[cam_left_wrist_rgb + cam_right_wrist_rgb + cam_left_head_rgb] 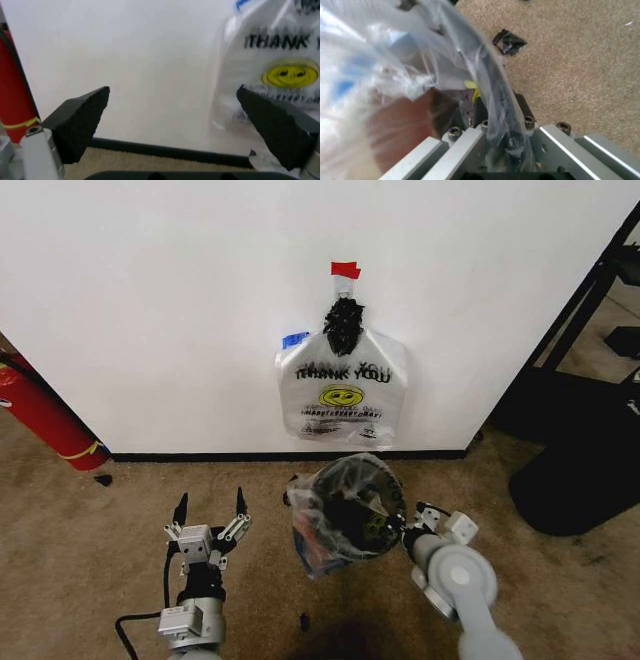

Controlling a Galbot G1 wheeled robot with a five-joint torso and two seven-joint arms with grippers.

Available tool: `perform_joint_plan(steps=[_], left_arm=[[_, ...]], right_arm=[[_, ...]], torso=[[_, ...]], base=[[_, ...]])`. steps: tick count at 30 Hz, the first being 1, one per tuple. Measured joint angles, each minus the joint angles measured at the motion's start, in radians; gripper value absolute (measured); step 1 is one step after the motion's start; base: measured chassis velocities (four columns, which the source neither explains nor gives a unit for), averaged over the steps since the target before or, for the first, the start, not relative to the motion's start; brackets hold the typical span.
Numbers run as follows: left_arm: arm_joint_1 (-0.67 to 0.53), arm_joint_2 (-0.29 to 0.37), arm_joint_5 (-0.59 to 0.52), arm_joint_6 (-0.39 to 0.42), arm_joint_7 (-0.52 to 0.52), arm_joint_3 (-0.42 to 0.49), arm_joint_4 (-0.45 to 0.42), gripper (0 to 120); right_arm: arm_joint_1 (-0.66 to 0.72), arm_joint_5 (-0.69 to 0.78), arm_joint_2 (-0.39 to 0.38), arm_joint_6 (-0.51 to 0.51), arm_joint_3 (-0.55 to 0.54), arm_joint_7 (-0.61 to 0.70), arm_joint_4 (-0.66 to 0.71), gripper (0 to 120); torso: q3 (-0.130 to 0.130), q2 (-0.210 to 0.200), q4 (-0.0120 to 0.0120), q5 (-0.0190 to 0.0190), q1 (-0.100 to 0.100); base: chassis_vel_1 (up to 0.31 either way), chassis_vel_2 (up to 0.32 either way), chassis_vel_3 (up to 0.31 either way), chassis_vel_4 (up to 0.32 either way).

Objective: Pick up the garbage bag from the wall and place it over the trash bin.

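The garbage bag [312, 548], thin and see-through with blue patches, is draped over the trash bin [352, 518], a black mesh basket on the carpet just in front of the wall [160, 300]. My right gripper [405, 530] is at the bin's right rim. In the right wrist view it [492, 108] is shut on the bag film [395, 56] where it lies against the black rim [495, 90]. To the bin's left, my left gripper [211, 502] hangs open and empty, with its pads [80, 120] wide apart, facing the wall.
A white "THANK YOU" smiley bag [342, 395] hangs on the wall under a red tape piece [345, 269]. A red fire extinguisher [45, 420] stands at far left. Black furniture [580, 470] is at right. A small black scrap [509, 41] lies on the carpet.
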Motion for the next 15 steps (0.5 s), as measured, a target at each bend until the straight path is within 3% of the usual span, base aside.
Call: perform_joint_plan(steps=[7,15], left_arm=[[0.045,-0.014,0.038,-0.044,0.022,-0.048,-0.017,100],[0.053,-0.034,0.033,-0.031,0.032,-0.052,-0.033,100]], right_arm=[[0.006,-0.001,-0.003,-0.007,-0.014,0.007,-0.017,0],[-0.001,-0.026,0.000,-0.010,-0.025,0.001,-0.024,30]], torso=[[0.000,0.000,0.0001,0.0000,0.000],[0.000,0.000,0.0000,0.0000,0.000]], base=[[0.000,0.000,0.000,0.000],[0.000,0.000,0.000,0.000]])
